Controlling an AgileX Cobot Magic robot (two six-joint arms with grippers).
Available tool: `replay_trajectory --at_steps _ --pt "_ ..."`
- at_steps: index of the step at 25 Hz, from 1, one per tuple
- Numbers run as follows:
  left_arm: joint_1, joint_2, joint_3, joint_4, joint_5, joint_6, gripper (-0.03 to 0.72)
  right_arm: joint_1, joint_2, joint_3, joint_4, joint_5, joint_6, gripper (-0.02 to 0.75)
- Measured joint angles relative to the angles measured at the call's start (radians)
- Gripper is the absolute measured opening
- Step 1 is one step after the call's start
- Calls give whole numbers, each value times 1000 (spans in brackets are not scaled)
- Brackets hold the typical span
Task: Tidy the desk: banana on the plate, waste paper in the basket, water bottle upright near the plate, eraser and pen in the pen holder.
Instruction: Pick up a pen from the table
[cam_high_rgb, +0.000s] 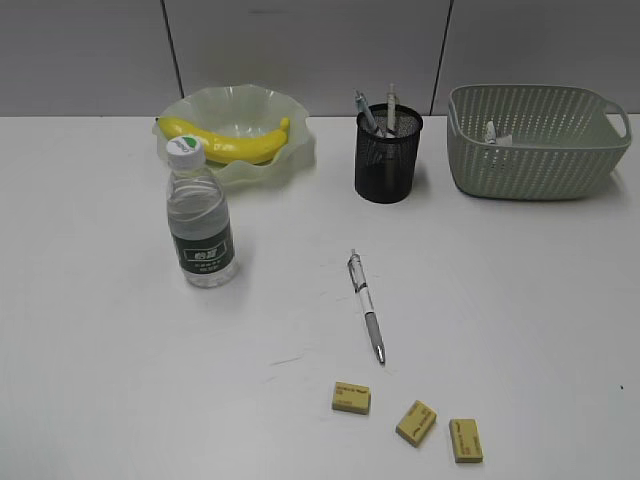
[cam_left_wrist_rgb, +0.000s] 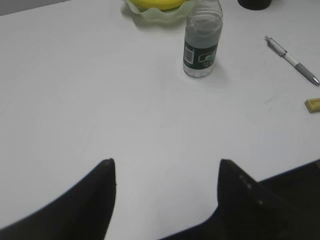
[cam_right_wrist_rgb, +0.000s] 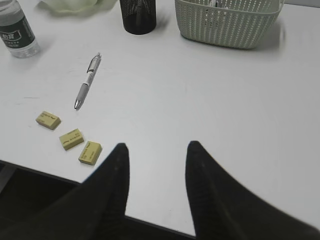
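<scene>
A yellow banana (cam_high_rgb: 228, 141) lies on the pale green wavy plate (cam_high_rgb: 292, 108). A water bottle (cam_high_rgb: 200, 215) stands upright in front of the plate. A black mesh pen holder (cam_high_rgb: 387, 155) holds two pens. A loose pen (cam_high_rgb: 366, 304) lies mid-table, with three yellow erasers (cam_high_rgb: 351, 397) (cam_high_rgb: 416, 422) (cam_high_rgb: 466, 440) near the front edge. Waste paper (cam_high_rgb: 492, 133) lies in the basket (cam_high_rgb: 535, 140). My left gripper (cam_left_wrist_rgb: 165, 162) is open over bare table, with the bottle (cam_left_wrist_rgb: 201, 40) ahead of it. My right gripper (cam_right_wrist_rgb: 156, 146) is open, with the erasers (cam_right_wrist_rgb: 70, 138) to its left. Neither gripper shows in the exterior view.
The white table's front edge (cam_right_wrist_rgb: 50, 172) lies just below the erasers. A grey panelled wall (cam_high_rgb: 300, 50) runs behind the table.
</scene>
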Motion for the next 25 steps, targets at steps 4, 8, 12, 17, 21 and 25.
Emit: replay_trajectory --at_steps 4,8,12,17,21,25 --pt "0 -115 35 -17 84 -1 490 0 0 0 0 0 0 307" --pt "24 -192 77 -16 21 -10 424 0 0 0 0 0 0 307" --pt "41 -204 93 -16 -10 -10 392 0 0 0 0 -3 0 306" --pt "41 -204 94 -20 -15 -10 388 0 89 -12 1 -31 -8 306" --pt "85 -234 94 -34 -19 -10 383 0 419 -24 7 -126 -9 308" --pt "201 -253 94 -35 -20 -10 382 0 885 -83 49 -405 -33 309"
